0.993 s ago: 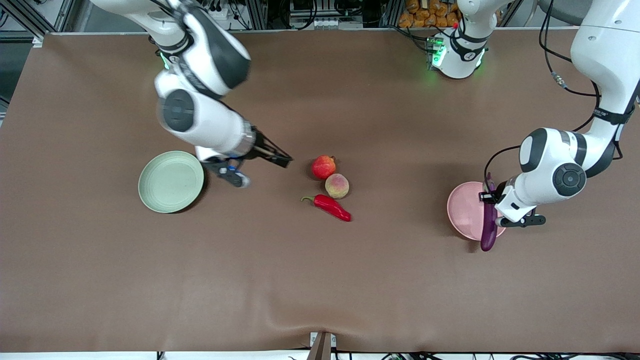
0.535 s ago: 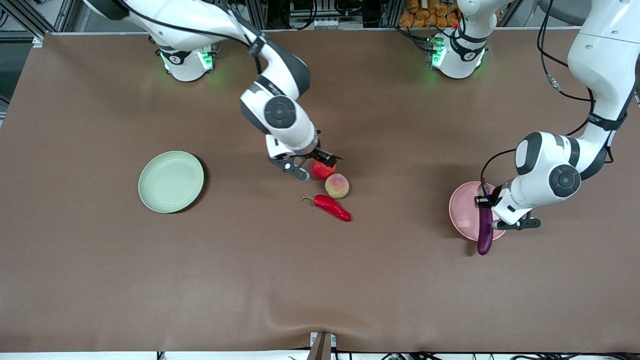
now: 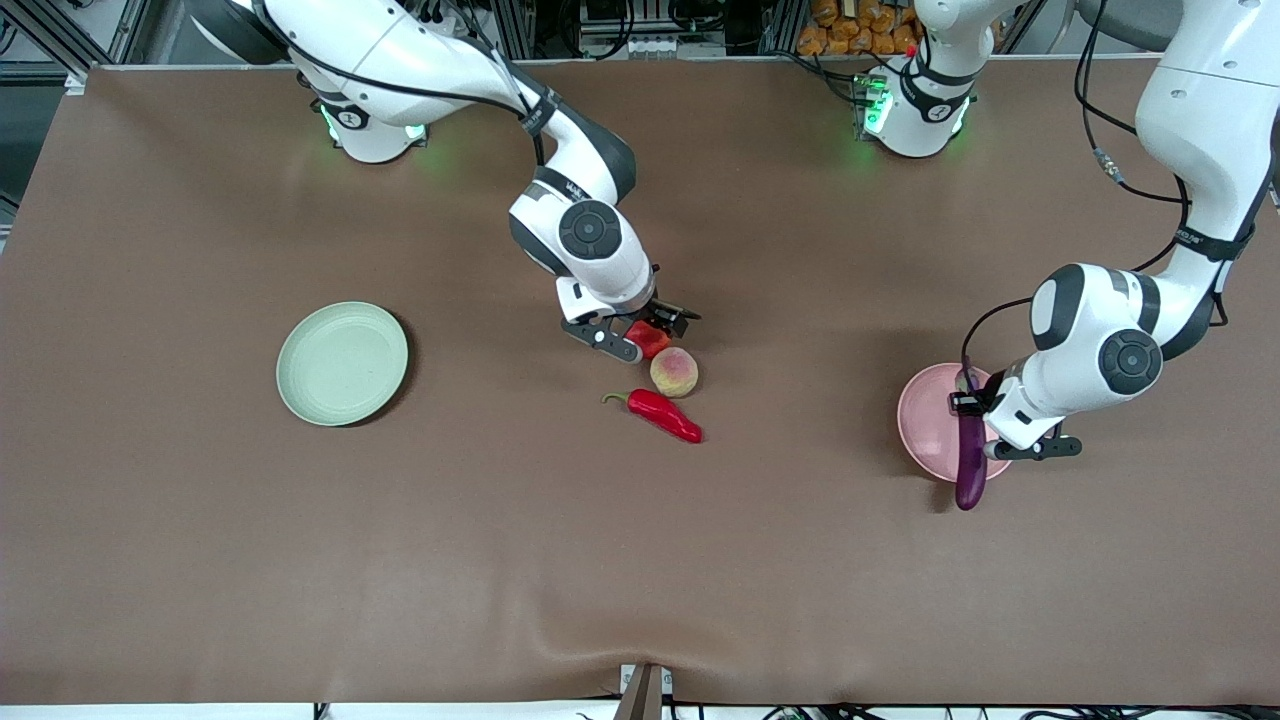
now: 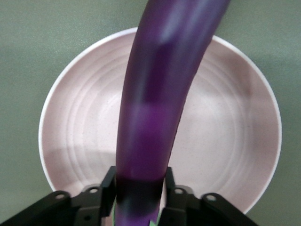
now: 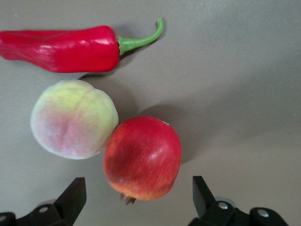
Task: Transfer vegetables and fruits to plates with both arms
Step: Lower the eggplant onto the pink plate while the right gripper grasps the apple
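The purple eggplant lies across the pink plate, its tip jutting past the rim toward the front camera. My left gripper is shut on the eggplant's stem end. My right gripper stands open low over the red pomegranate, one finger on each side and clear of it. The peach touches the pomegranate. The red chili lies just nearer the front camera. The green plate holds nothing.
Brown cloth covers the table. The green plate sits toward the right arm's end, the pink plate toward the left arm's end, and the fruits and chili are clustered at mid-table.
My right arm has swung from beside the green plate to over the pomegranate and come down around it. The left gripper has set the eggplant a little lower on the pink plate.
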Robot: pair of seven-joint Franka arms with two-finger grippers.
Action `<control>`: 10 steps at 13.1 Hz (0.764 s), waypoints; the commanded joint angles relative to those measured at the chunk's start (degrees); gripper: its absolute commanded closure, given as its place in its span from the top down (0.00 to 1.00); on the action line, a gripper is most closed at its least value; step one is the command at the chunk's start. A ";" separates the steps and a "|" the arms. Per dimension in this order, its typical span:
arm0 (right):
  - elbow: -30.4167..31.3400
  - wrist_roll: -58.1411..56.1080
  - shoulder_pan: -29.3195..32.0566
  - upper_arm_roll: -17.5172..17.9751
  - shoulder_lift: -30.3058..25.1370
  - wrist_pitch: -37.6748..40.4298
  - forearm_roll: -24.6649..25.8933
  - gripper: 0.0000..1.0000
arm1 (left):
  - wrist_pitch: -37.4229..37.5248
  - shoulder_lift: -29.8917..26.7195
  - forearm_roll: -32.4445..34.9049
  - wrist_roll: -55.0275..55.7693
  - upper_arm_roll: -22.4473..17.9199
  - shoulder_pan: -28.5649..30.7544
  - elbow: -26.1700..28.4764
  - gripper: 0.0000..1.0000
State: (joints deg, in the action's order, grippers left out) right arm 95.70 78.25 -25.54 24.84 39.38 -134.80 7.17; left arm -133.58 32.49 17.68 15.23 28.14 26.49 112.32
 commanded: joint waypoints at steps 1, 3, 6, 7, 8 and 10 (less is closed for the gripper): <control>-1.48 1.29 -2.76 -2.42 1.23 -0.81 1.62 1.00 | -0.45 -0.67 0.25 -0.20 0.60 0.67 0.18 1.00; -1.48 1.55 -3.37 -2.68 2.10 -1.69 1.80 1.00 | -0.37 -0.76 -0.01 0.33 0.69 0.67 0.00 1.00; -1.48 1.64 -5.39 -4.79 2.72 -3.45 1.80 1.00 | 0.07 -1.98 -0.46 0.51 0.78 0.67 -0.26 1.00; -1.48 1.64 -5.83 -5.23 2.98 -3.71 1.80 0.96 | 0.16 -2.86 -0.46 0.33 0.95 0.58 -0.35 1.00; -1.48 1.64 -5.93 -5.50 2.99 -4.32 1.80 0.81 | 0.25 -4.00 -0.63 0.51 1.21 0.58 -0.44 1.00; -1.91 1.38 -5.40 -5.50 2.81 -3.89 2.23 0.29 | 1.39 -4.98 -2.82 5.40 3.93 0.41 -1.31 1.00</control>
State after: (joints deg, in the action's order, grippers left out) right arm 95.56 78.26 -30.51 19.92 41.64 -138.96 7.54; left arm -133.61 30.32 16.72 16.80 29.46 26.58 110.74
